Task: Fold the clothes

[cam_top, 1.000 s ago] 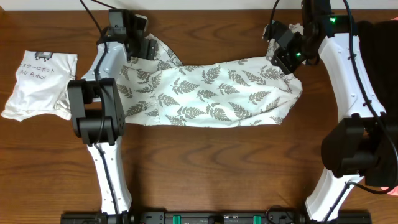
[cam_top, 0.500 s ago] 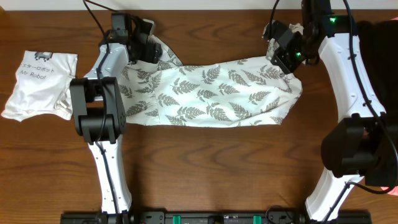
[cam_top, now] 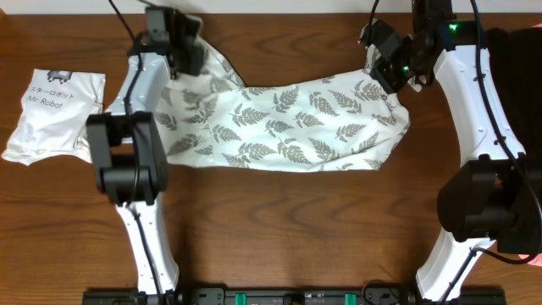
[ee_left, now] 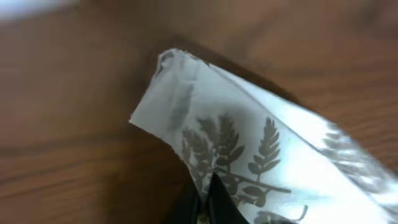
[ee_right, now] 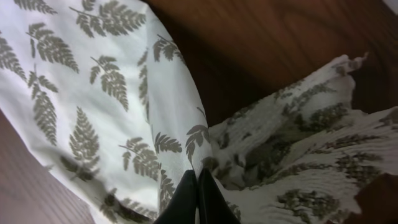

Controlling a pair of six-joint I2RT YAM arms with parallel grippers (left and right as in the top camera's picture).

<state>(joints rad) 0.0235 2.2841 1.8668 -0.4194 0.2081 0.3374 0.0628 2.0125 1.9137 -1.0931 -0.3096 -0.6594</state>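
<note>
Clothes (cam_top: 288,127) in left end effector (ee_left: 208,198) and right end effector (ee_right: 198,185)

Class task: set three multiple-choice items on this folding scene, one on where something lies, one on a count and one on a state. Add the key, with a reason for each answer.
1. In the overhead view, where does the Mr Robot shirt lie relative to the fern-print garment?
A. To its left
B. To its right
C. On top of it

2. How many grippers are clamped on the fern-print garment?
A. None
B. One
C. Two

3. What state is the fern-print garment in?
A. Folded into a small square
B. Spread long between the two grippers
C. Rolled into a ball

Key:
1 A: the shirt lies near the picture's left edge, and the garment lies further right.
2 C: the left gripper and the right gripper each pinch leaf-printed fabric in their wrist views.
3 B: it stretches from one gripper to the other.
</note>
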